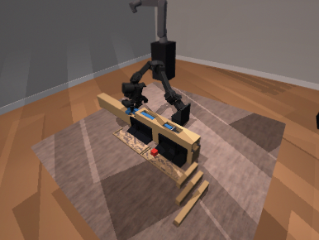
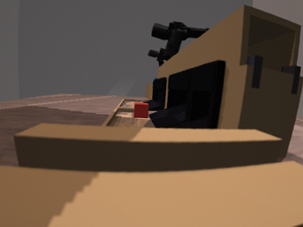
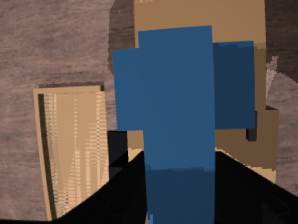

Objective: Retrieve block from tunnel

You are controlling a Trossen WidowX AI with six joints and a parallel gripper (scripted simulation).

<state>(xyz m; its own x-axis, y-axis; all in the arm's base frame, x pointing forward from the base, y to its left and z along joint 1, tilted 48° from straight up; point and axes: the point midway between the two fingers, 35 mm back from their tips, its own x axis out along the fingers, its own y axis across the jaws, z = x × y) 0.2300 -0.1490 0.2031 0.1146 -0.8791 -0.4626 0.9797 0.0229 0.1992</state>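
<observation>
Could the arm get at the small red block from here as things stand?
Probably not right away: the end effector is shut on the blue handle. Once freed, the small red block looks uncovered from above, in the shallow tan tray.
</observation>
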